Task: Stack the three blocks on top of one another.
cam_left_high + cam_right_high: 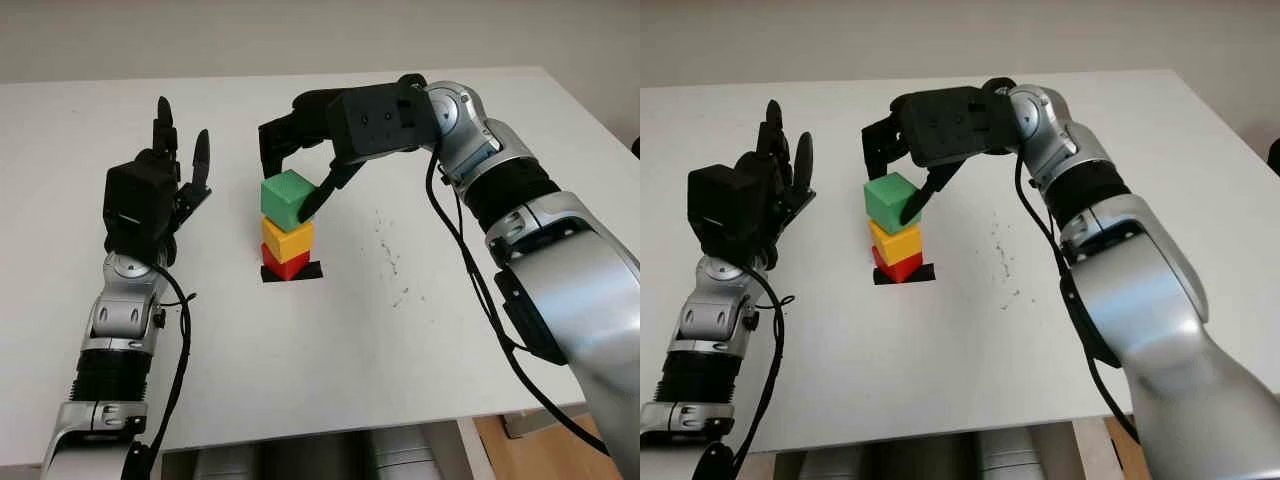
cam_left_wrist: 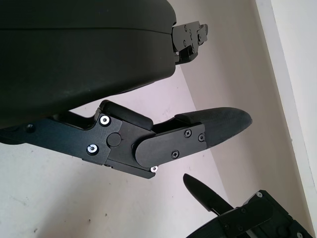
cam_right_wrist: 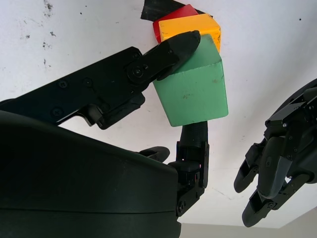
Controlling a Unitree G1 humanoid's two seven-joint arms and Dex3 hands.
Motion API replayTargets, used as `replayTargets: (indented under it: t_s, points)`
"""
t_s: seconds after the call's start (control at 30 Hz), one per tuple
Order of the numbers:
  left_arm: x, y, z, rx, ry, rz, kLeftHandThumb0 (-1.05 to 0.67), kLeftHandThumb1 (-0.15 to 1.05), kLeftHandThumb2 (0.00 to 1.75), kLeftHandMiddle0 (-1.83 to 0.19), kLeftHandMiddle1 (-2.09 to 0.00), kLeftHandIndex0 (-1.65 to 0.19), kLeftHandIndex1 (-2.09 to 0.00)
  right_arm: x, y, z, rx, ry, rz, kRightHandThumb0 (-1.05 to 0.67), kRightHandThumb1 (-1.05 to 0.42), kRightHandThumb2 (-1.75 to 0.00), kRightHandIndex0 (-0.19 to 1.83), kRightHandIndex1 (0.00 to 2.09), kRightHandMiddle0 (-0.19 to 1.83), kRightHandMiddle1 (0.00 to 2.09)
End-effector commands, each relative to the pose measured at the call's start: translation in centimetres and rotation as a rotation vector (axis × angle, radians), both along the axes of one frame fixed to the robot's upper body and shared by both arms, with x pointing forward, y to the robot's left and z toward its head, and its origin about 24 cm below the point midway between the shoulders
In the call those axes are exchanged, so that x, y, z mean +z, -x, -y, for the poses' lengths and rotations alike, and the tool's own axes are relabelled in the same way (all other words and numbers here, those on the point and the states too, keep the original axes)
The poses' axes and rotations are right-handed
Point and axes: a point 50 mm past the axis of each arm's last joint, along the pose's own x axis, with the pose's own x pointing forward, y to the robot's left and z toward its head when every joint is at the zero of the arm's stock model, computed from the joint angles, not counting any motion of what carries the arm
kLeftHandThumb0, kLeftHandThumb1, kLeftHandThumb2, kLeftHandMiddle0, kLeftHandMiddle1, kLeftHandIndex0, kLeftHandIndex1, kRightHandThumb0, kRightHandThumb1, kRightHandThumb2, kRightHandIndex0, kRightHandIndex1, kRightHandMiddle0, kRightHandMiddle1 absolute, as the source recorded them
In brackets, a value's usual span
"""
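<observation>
While gripped by right hand (image 1: 300,165), green block (image 1: 288,199) atop yellow block (image 1: 288,238), red block (image 1: 284,264) beneath on black marker (image 1: 309,271), white table (image 1: 400,330), left hand (image 1: 165,185) open, raised to the left.

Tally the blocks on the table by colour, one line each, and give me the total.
Green block: 1, top of the stack, held by the right hand
Yellow block: 1, middle
Red block: 1, bottom, on the black mark
Total: 3 blocks
The left hand is open beside the stack.
</observation>
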Motion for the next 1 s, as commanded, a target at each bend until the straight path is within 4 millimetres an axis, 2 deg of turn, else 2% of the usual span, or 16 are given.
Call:
replayTargets:
  t_s: [0.0, 0.3, 0.57, 0.67, 0.8, 0.97]
  points:
    - [0.27, 0.19, -0.10, -0.001, -0.008, 0.013, -0.79, 1.05, 0.69, 0.19, 0.00, 0.19, 0.00, 0.52, 0.15, -0.28, 0.017, -0.008, 0.017, -0.50, -0.92, -0.05, 0.35, 0.09, 0.40, 1.52]
    - [0.27, 0.22, -0.02, 0.000, -0.005, 0.014, -0.79, 1.05, 0.69, 0.19, 0.00, 0.19, 0.00, 0.14, -0.07, -0.22, -0.017, -0.004, -0.009, -0.54, -0.91, -0.05, 0.33, 0.07, 0.39, 1.45]
    - [0.24, 0.20, -0.09, -0.003, -0.014, 0.010, -0.78, 1.05, 0.70, 0.19, 0.00, 0.19, 0.00, 0.03, -0.08, -0.16, -0.015, -0.034, -0.052, -0.67, -0.88, -0.05, 0.30, 0.05, 0.26, 1.17]
    - [0.26, 0.16, -0.04, -0.002, -0.004, 0.011, -0.79, 1.05, 0.70, 0.19, 0.00, 0.19, 0.00, 0.06, -0.02, -0.24, -0.006, -0.035, -0.042, -0.69, -0.87, -0.05, 0.26, 0.04, 0.15, 0.95]
    - [0.28, 0.12, -0.08, 0.002, -0.006, 0.013, -0.79, 1.05, 0.69, 0.19, 0.00, 0.19, 0.00, -0.01, -0.02, -0.23, 0.000, -0.043, -0.053, -0.80, -0.86, -0.05, 0.05, 0.01, 0.01, 0.37]
    - [0.29, 0.00, 0.00, 0.004, 0.009, 0.018, -0.80, 1.05, 0.67, 0.19, 0.00, 0.19, 0.00, 0.20, 0.00, -0.13, 0.010, -0.091, -0.115, -0.87, -0.86, -0.05, -0.10, 0.00, -0.11, 0.18]
